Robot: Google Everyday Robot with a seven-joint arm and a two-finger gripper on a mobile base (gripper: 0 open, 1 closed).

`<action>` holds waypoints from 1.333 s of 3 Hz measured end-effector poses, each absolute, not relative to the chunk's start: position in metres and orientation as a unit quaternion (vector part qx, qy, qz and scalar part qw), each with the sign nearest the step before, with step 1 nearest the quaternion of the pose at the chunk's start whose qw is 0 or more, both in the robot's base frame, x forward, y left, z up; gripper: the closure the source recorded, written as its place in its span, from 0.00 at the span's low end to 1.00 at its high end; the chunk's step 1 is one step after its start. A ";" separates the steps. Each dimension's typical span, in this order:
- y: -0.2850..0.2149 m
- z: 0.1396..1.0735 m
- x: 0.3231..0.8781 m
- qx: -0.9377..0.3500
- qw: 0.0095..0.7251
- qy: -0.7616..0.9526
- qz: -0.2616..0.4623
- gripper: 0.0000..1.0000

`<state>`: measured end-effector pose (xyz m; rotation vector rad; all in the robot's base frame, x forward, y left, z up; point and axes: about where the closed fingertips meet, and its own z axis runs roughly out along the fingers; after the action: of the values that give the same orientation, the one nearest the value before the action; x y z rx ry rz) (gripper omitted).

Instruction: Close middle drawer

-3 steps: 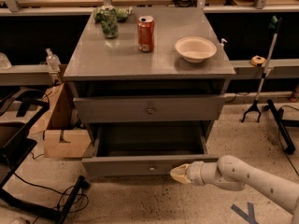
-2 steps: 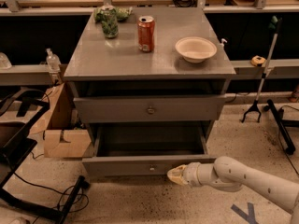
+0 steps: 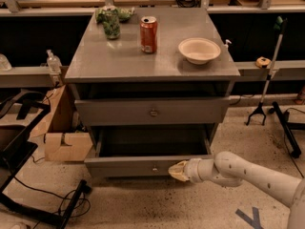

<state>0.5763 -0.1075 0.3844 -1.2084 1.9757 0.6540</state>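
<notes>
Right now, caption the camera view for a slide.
Tool at the front of the open middle drawer, right of its knob.

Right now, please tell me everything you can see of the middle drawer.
The middle drawer is a wide grey cabinet drawer, pulled out below the taller drawer front. Its front panel is low, with one small round metal knob at centre. The plain grey interior shows no contents. The end effector is at the front panel, right of the knob, seemingly touching it.
</notes>
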 end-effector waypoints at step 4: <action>-0.117 0.390 0.617 -0.468 0.357 0.770 0.244 1.00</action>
<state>0.6169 -0.1174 0.3899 -1.2085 1.9888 0.6307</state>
